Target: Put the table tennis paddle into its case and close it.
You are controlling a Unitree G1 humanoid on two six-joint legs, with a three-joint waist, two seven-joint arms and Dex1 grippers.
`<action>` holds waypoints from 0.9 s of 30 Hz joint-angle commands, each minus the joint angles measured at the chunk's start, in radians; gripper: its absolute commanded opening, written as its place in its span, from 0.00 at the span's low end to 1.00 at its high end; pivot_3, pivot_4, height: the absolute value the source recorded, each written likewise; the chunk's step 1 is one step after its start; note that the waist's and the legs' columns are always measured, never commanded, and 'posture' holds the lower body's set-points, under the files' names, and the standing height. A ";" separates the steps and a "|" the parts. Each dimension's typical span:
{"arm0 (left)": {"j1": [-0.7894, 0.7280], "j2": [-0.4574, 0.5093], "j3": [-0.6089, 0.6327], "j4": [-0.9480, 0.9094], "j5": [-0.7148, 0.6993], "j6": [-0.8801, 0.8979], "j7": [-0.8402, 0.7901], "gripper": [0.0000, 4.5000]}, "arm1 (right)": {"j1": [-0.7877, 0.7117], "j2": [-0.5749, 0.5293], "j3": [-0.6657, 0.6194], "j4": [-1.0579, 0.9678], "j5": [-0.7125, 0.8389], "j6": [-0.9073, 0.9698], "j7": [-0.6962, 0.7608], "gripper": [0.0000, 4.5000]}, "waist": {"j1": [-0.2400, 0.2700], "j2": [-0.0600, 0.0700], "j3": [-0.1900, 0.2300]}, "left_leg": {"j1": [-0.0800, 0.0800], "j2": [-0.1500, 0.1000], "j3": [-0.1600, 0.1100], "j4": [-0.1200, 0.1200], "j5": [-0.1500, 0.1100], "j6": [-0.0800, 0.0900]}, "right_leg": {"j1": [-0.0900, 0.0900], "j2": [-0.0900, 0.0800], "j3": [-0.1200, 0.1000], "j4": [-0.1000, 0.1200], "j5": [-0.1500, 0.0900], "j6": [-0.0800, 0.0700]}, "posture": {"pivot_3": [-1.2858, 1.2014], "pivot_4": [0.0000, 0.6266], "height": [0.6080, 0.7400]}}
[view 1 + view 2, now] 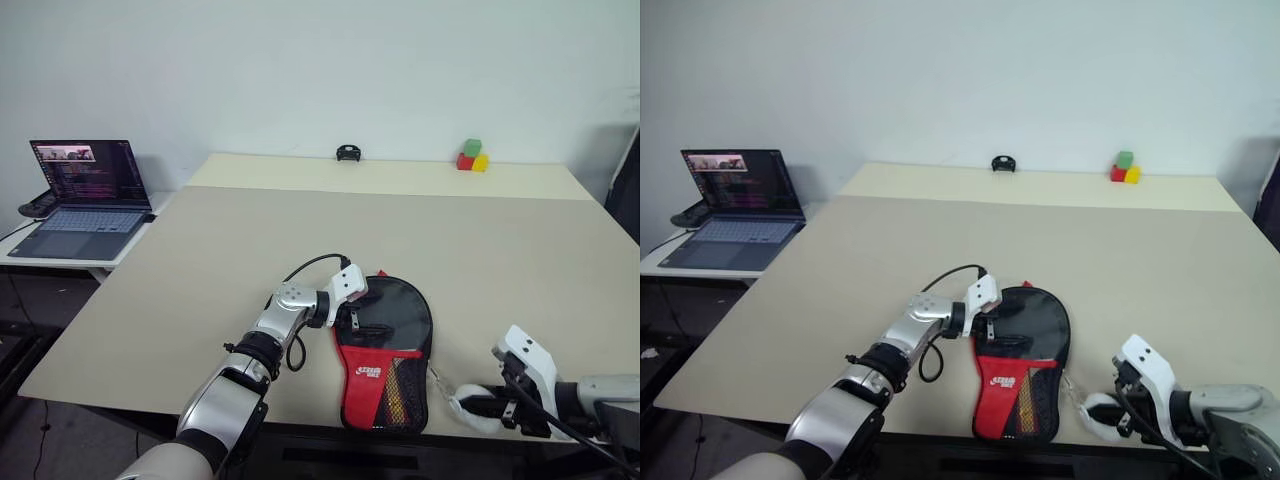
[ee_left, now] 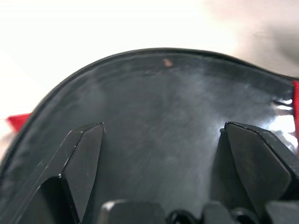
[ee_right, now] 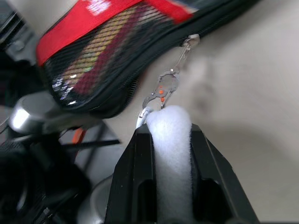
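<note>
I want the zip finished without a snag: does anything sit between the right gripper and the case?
Nothing visible does. The right gripper is shut on the white pull tab, which links by a small metal clip to the case; only bare table lies between.

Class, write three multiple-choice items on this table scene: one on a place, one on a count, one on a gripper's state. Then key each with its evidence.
1. Where does the case lie?
A. at the table's near edge
B. beside the laptop
C. by the far wall

2. How many coloured blocks stand at the far edge?
A. one
B. three
C. five

3. What does the right gripper do?
A. hangs open
B. pinches the white puff
C. holds the laptop

Key: 1 A, the case's end reaches the table front. 2 B, green, red, yellow. 3 B, the white puff sits between its fingers.
</note>
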 commanded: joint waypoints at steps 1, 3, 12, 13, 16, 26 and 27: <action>0.067 0.038 -0.062 0.123 0.112 0.036 0.015 1.00 | 0.054 -0.026 0.034 -0.058 0.070 -0.012 0.048 0.09 | 0.005 0.000 -0.001 | 0.000 0.000 0.000 0.000 -0.001 0.000 | 0.000 0.000 -0.001 0.000 -0.001 -0.001 | 0.52 0.24 1.00; 0.069 0.039 -0.064 0.120 0.113 0.035 0.012 1.00 | 0.077 -0.027 0.051 -0.067 0.084 -0.024 0.045 0.09 | 0.009 0.000 -0.002 | 0.000 0.000 -0.002 0.000 -0.002 0.000 | 0.001 0.000 -0.003 0.000 -0.003 -0.003 | 0.52 0.24 1.00; 0.077 0.047 -0.071 0.116 0.117 0.033 0.001 1.00 | 0.191 -0.064 0.027 -0.110 0.161 -0.079 0.082 0.08 | 0.005 -0.001 -0.003 | 0.001 0.000 -0.004 0.000 -0.002 0.000 | 0.003 0.000 -0.005 0.000 -0.006 0.001 | 0.52 0.24 1.00; 0.077 0.046 -0.072 0.116 0.118 0.033 0.001 1.00 | 0.203 -0.066 0.029 -0.121 0.174 -0.085 0.083 0.08 | 0.005 -0.001 -0.003 | 0.001 0.000 -0.004 0.000 -0.002 0.000 | 0.003 0.000 -0.005 0.000 -0.006 0.001 | 0.52 0.24 1.00; 0.079 0.046 -0.076 0.113 0.121 0.032 -0.002 1.00 | 0.226 -0.062 0.052 -0.157 0.213 -0.102 0.075 0.08 | 0.004 -0.001 -0.003 | 0.001 0.000 -0.004 0.000 -0.002 0.000 | 0.003 0.000 -0.006 0.000 -0.006 0.001 | 0.52 0.24 1.00; 0.080 0.040 -0.087 0.107 0.128 0.033 -0.012 1.00 | 0.146 0.027 0.259 -0.145 0.202 -0.140 -0.037 0.08 | 0.004 -0.002 -0.005 | 0.002 0.000 -0.005 0.000 -0.003 -0.001 | 0.003 0.000 -0.006 0.000 -0.007 0.001 | 0.52 0.24 1.00; 0.079 0.040 -0.087 0.107 0.128 0.033 -0.012 1.00 | 0.137 0.027 0.263 -0.137 0.200 -0.144 -0.041 0.08 | 0.004 -0.002 -0.005 | 0.002 0.000 -0.005 0.000 -0.003 -0.001 | 0.003 0.000 -0.006 0.000 -0.007 0.001 | 0.52 0.24 1.00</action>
